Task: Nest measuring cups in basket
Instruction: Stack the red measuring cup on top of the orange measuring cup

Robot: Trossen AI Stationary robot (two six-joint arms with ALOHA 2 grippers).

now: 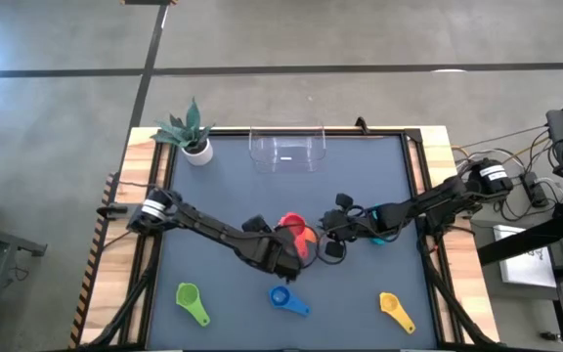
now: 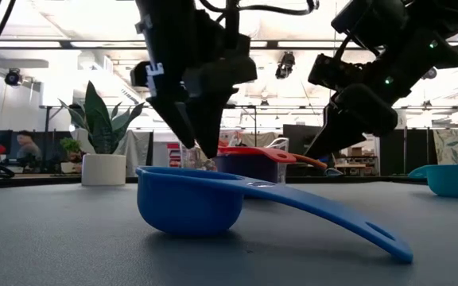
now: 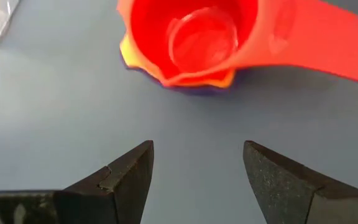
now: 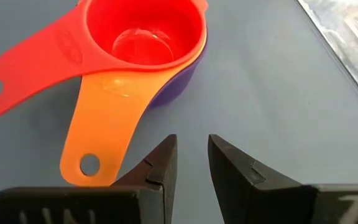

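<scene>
Red, orange and purple measuring cups sit nested in one stack (image 1: 298,238) on the mat, the red one on top (image 3: 194,37) and the purple one (image 4: 176,81) at the bottom. My left gripper (image 3: 197,152) is open just short of the stack, on its near side. My right gripper (image 4: 192,144) hovers beside the orange handle (image 4: 98,134), its fingers a narrow gap apart with nothing between them. Green (image 1: 192,301), blue (image 1: 286,298) and yellow (image 1: 396,311) cups lie near the front edge. A teal cup (image 2: 456,179) rests under the right arm. The clear basket (image 1: 286,152) stands at the far edge.
A small white pot with a plant (image 1: 192,135) stands at the far left corner, beside the basket. In the low view the blue cup (image 2: 189,202) lies right in front, its handle pointing to the table's right. Bare mat lies between the stack and the basket.
</scene>
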